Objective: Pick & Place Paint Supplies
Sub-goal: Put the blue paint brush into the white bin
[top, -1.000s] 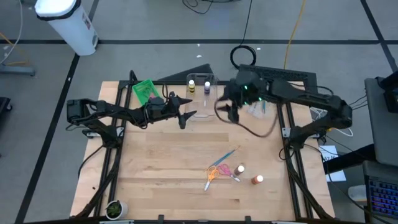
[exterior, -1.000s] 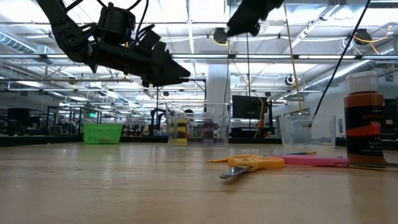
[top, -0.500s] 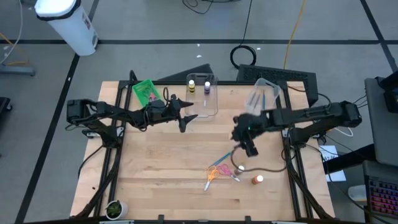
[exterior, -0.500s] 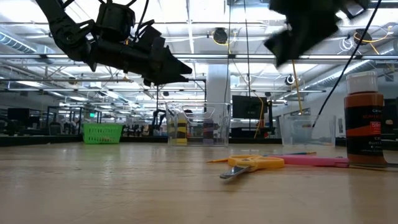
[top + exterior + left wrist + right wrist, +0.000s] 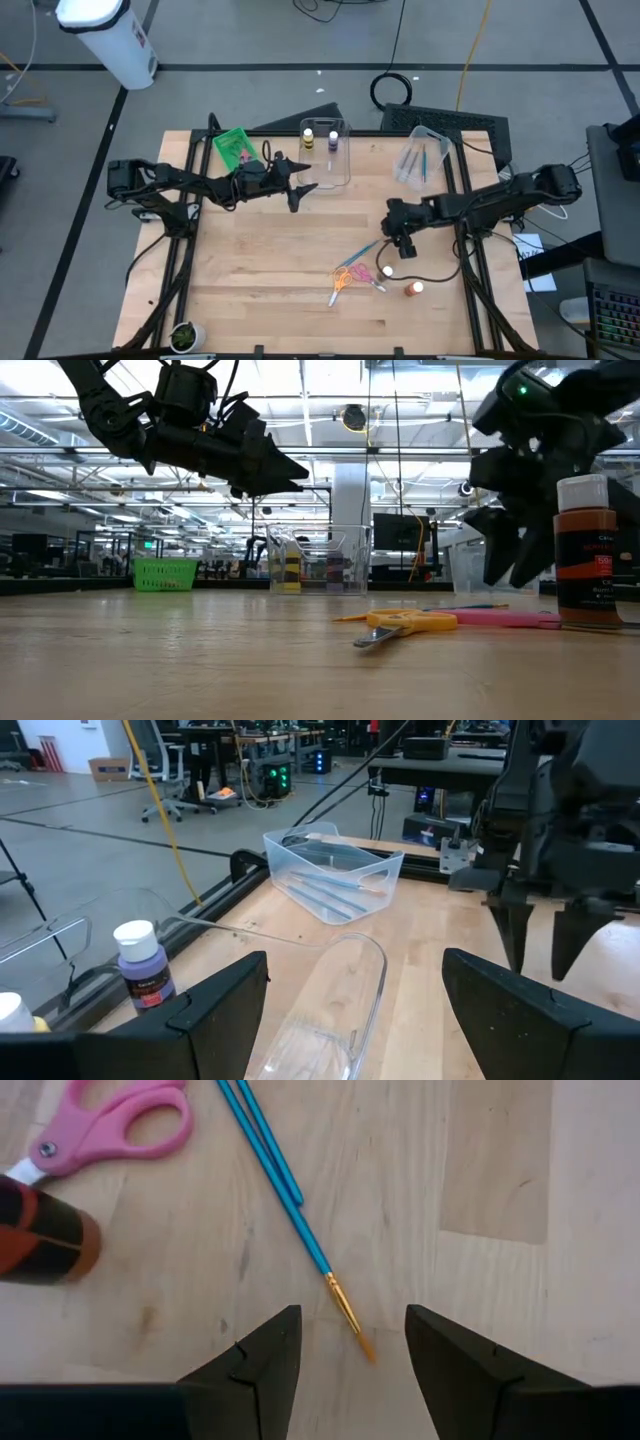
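Since a second ago the right arm has swung away from the clear tubs at the tabletop's far edge and dropped toward the middle of the right half; the left arm has not moved. The right gripper [image 5: 403,244] now points down with its two dark fingers [image 5: 262,1363] spread apart and empty, hovering just above the bristle tip of a blue paintbrush [image 5: 293,1215] that lies flat on the wood. A second blue brush lies touching it. The pink scissors [image 5: 112,1130] and a dark-bodied paint bottle [image 5: 40,1240] sit just beside the brushes, with orange scissors [image 5: 410,623] near them and another white-capped bottle [image 5: 415,289] nearer the front edge. All of these lie right of centre on the tabletop [image 5: 260,270]. The left arm stretches level from the left edge, its gripper [image 5: 298,190] open and empty above a clear tub [image 5: 328,150] near the far edge, which holds a yellow bottle [image 5: 308,135] and a purple bottle [image 5: 143,963]. A second clear tub [image 5: 335,880] at the far right corner holds brushes.
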